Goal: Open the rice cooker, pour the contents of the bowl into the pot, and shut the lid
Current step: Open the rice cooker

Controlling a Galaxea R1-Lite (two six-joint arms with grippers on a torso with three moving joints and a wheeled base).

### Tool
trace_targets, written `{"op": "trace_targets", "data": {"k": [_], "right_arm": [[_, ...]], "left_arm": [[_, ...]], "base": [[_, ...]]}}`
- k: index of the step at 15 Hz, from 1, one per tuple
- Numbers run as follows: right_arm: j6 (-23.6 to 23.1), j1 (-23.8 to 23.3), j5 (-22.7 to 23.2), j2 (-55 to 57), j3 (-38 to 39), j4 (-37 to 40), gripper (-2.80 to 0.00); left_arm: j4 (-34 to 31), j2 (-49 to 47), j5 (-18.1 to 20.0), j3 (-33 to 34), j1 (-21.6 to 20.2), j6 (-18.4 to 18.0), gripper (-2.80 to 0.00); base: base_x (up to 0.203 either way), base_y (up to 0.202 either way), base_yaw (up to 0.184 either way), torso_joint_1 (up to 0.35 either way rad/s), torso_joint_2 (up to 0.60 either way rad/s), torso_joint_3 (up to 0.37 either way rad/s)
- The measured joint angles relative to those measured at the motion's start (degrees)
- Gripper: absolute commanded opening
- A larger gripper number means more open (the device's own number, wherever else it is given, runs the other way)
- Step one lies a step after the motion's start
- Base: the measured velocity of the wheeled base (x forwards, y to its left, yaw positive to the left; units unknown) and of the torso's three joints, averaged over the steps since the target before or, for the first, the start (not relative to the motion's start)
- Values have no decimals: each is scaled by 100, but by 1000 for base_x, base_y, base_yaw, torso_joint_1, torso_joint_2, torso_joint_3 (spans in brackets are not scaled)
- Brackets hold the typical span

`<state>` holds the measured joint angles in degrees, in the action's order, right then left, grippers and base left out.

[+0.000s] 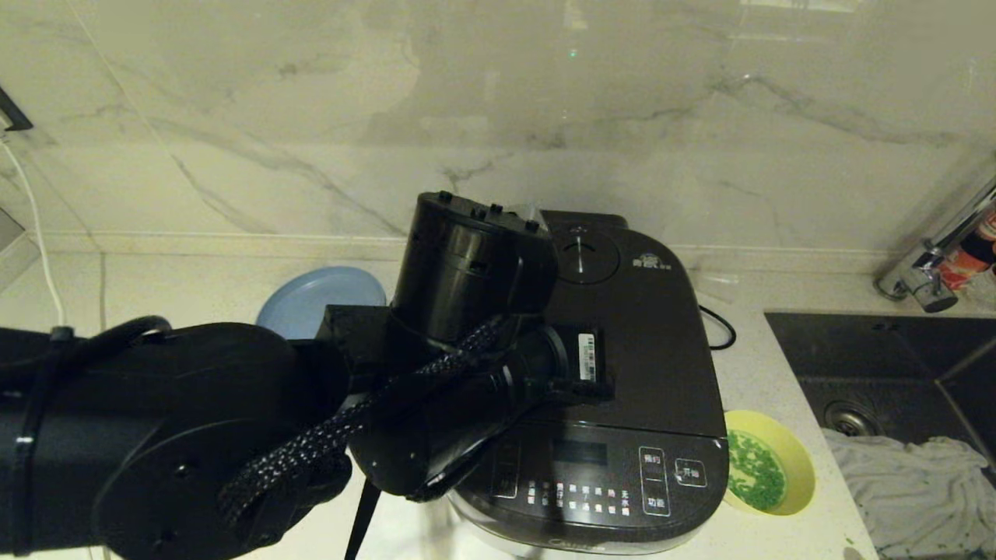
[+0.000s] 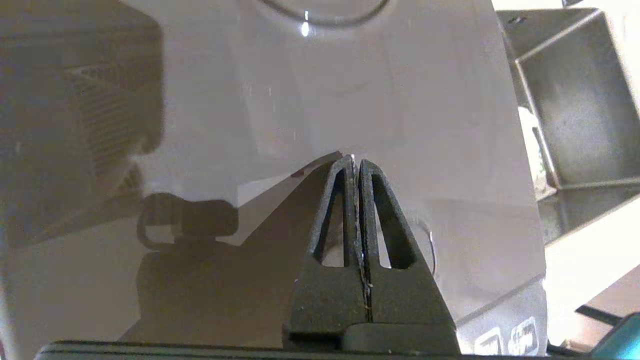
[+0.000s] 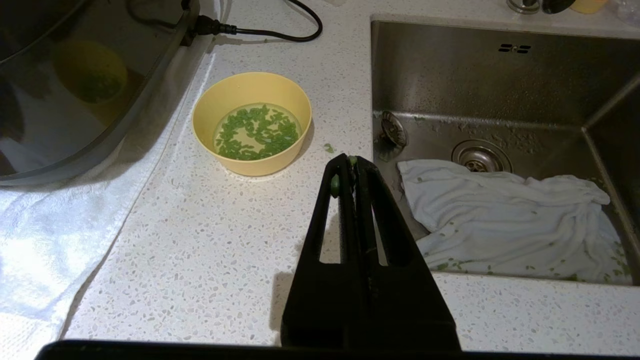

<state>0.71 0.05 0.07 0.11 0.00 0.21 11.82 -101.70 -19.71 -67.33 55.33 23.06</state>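
Lid (image 2: 310, 110) lies shut just beneath the left end effector (image 2: 356, 162), whose fingers are pressed together, empty.

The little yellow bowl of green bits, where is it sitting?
The small yellow plastic bowl sits on the speckled counter, right of the dark grey rice cooker and left of the sink.

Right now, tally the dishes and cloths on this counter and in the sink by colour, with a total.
Yellow: 1, the bowl holding the green contents, beside the rice cooker.
Blue: 1, the plate behind the left arm.
White: 2, the towel under the cooker and the cloth in the sink.
Total: 4
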Motion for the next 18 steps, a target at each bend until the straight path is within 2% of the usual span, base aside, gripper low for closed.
{"op": "trace_targets", "data": {"k": [3,7,11,18], "right_arm": [[-2,2,0,0,0,1,-280],[-2,2,0,0,0,-2,-280],[-1,2,1,0,0,0,-280],[-2,2,0,0,0,0,-280]], "left_arm": [[24,94,-35,201,13,10,-280],[106,155,-321,539,18,-24,-280],[392,168,-327,808,45,-30,-280],[408,176,-327,887,177,29,-280]], "base": [[0,0,0,0,0,0],[0,0,0,0,0,0],[0,0,0,0,0,0],[0,0,0,0,0,0]]}}
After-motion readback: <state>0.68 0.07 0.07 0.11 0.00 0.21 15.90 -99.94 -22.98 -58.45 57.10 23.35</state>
